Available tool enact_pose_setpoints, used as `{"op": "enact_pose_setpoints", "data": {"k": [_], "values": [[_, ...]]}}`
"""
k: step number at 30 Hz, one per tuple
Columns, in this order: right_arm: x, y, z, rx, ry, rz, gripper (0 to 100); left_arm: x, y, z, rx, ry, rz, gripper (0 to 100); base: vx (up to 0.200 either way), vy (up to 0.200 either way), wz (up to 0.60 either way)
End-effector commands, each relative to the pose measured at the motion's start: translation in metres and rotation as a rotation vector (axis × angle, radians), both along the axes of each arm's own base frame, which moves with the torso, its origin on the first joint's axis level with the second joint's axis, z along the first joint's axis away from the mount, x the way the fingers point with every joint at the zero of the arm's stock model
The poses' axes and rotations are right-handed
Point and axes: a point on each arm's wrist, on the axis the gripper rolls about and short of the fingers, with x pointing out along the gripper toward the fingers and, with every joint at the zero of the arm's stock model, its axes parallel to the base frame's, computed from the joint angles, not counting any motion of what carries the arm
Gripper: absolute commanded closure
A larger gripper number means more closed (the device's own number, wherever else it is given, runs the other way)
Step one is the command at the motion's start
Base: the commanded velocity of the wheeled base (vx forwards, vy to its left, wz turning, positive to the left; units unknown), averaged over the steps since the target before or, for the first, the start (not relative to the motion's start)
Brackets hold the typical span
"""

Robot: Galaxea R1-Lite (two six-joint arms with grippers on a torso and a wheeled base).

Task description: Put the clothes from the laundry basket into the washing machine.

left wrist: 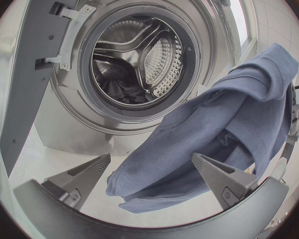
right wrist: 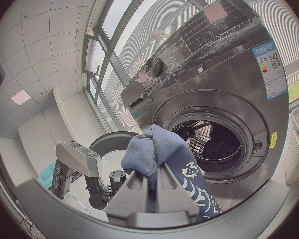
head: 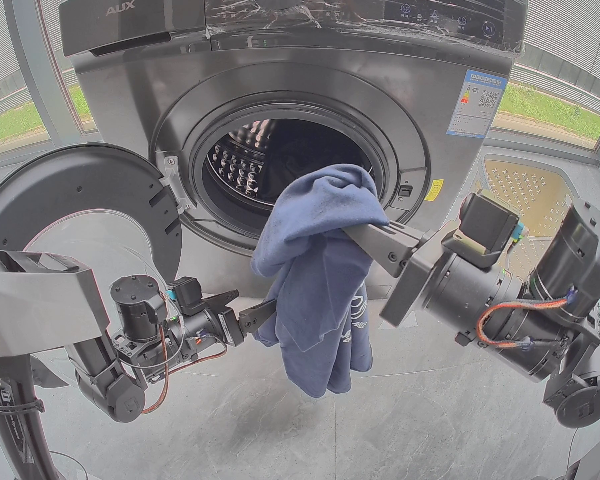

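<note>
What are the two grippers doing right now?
Left gripper: open.
Right gripper: closed, holding the shirt.

Blue garment (head: 313, 261) hanging before open washing machine (head: 413, 101).

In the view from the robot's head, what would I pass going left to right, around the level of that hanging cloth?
Open washing machine door → left gripper → blue garment → right gripper → laundry basket.
</note>
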Motion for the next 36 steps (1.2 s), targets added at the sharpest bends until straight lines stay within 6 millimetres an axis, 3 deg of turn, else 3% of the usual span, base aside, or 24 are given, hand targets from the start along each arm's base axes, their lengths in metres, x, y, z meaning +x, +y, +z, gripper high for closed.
{"op": "enact_pose_setpoints", "data": {"k": [1, 19, 20, 35, 36], "values": [[-0.001, 0.001, -0.001, -0.001, 0.001, 0.006, 100, 0.001, -0.002, -0.006, 0.007, 0.014, -0.002, 0, 0.0, 0.0, 0.0], [0.0, 0.002, -0.002, -0.006, 0.005, 0.005, 100, 0.008, -0.029, -0.017, -0.002, 0.01, -0.129, 0, 0.0, 0.0, 0.0], [0.0, 0.002, -0.003, -0.006, 0.007, 0.005, 100, 0.008, -0.029, -0.016, -0.004, 0.007, -0.131, 100, 0.0, 0.0, 0.0], [0.001, 0.001, -0.003, -0.004, 0.01, 0.0, 100, 0.009, -0.024, -0.008, -0.007, -0.021, -0.107, 100, 0.0, 0.0, 0.0], [0.002, 0.0, -0.002, -0.001, 0.008, -0.005, 100, 0.007, -0.02, 0.006, -0.019, -0.053, -0.087, 100, 0.0, 0.0, 0.0]]}}
